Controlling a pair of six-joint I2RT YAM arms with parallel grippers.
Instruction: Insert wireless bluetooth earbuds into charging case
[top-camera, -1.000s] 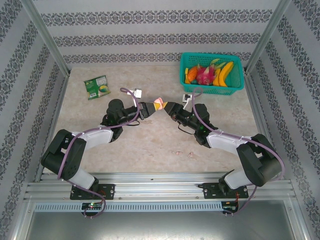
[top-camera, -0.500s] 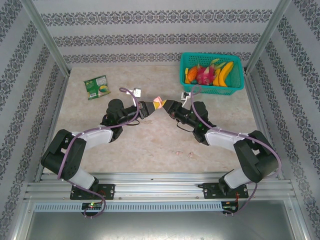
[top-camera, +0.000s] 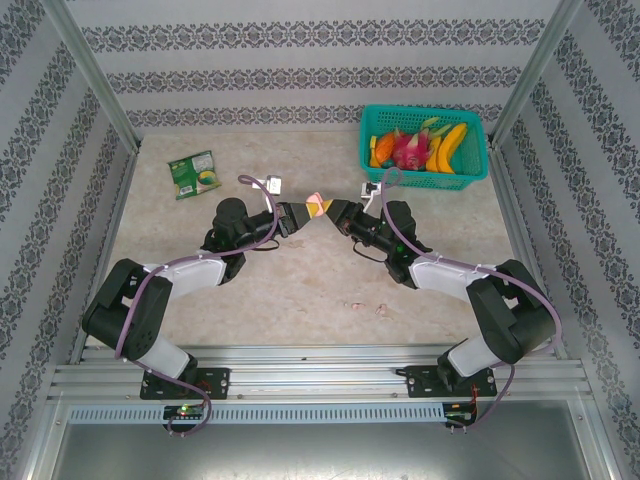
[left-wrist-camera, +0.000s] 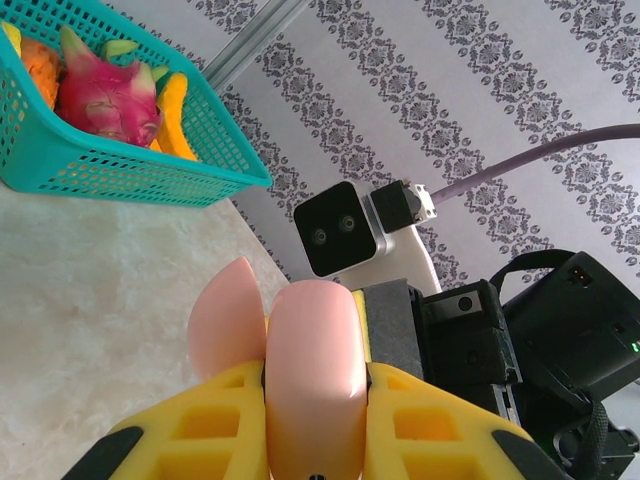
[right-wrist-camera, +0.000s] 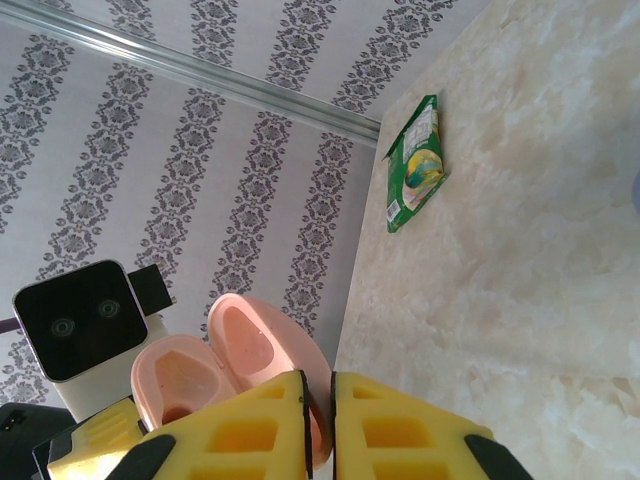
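Pink plastic charging case (left-wrist-camera: 310, 330) is clamped between the yellow fingers of the left gripper (left-wrist-camera: 315, 425). It is raised clear of the desk (top-camera: 300, 270), with its hinged lid (left-wrist-camera: 228, 318) swung open.

Finding: the case is held with its open side toward the right gripper (right-wrist-camera: 319, 385), which faces it from just beside. Judged purpose: the left arm fixes the case in the air so the other arm can take it over.

Right gripper: the fingers are drawn nearly together with a slim gap between them. The edge of the pink case shows between the tips, and whether it is pinched there cannot be told. From the right wrist, both hollow halves of the case sit just beyond the fingertips, slightly to their left. The wells look empty.

Desk: two small reddish marks show against its marbled surface (top-camera: 383, 309), well behind both grippers, toward the arm bases. They are too small to confirm as task items or as part of the surface.

Assessment: insertion is not yet evidenced. The small case leaves little margin, so tip alignment with its edge is the main risk.

A teal basket (top-camera: 425, 182) and a green packet (top-camera: 194, 173) lie well apart from both grippers and play no part.
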